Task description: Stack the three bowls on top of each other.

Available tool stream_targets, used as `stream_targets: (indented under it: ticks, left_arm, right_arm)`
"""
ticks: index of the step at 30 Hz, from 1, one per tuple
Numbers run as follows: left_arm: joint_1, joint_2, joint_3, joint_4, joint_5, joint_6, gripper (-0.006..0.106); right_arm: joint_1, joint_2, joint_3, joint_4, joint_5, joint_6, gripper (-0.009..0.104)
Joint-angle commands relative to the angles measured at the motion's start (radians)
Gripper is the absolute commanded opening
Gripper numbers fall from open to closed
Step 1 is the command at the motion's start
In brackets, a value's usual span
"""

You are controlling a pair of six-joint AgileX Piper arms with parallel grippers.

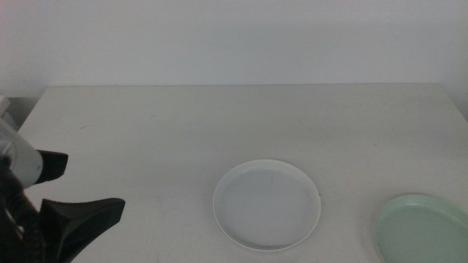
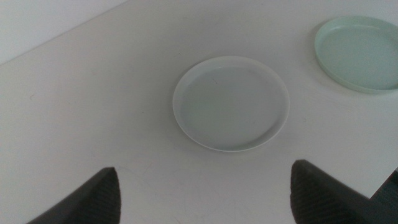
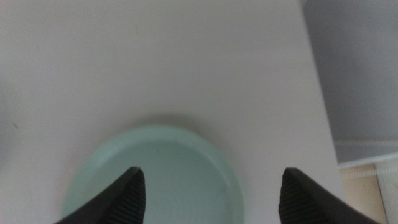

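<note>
Only two bowls show. A pale round bowl [image 1: 267, 204], whitish with a faint grey-blue tint, lies at the middle front of the table; it also shows in the left wrist view [image 2: 231, 102]. A mint green bowl [image 1: 422, 229] lies at the front right corner, cut by the picture's edge, and shows in the left wrist view [image 2: 359, 52]. A third bowl is out of view. My left gripper [image 1: 93, 187] is open and empty at the front left, well apart from the pale bowl [image 2: 205, 177]. My right gripper [image 3: 211, 177] is open and empty, hovering over the mint bowl [image 3: 161, 180].
The white table [image 1: 219, 124] reaches back to a plain wall. Its right edge runs close beside the mint bowl, with floor beyond it [image 3: 360, 74]. The table's front edge lies just below both bowls.
</note>
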Motion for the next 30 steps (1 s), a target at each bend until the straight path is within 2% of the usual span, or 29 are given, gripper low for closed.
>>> stream_targets:
  ticks: [1, 12, 26, 30]
  left_arm:
    - [-0.007, 0.001, -0.022, 0.011, -0.067, -0.007, 0.105]
    - [-0.007, 0.002, -0.022, 0.011, -0.067, -0.007, 0.105]
    - [-0.007, 0.002, -0.022, 0.011, -0.067, -0.007, 0.105]
    - [-0.007, 0.002, -0.022, 0.011, -0.067, -0.007, 0.105]
  right_arm:
    - [-0.003, 0.049, -0.034, -0.017, -0.017, -0.029, 0.055]
    - [-0.167, 0.338, -0.034, -0.017, 0.008, -0.085, 0.055]
    - [-0.189, 0.585, -0.034, 0.089, -0.058, -0.348, 0.047]
    - [-0.189, 0.641, -0.034, 0.089, -0.075, -0.369, 0.041]
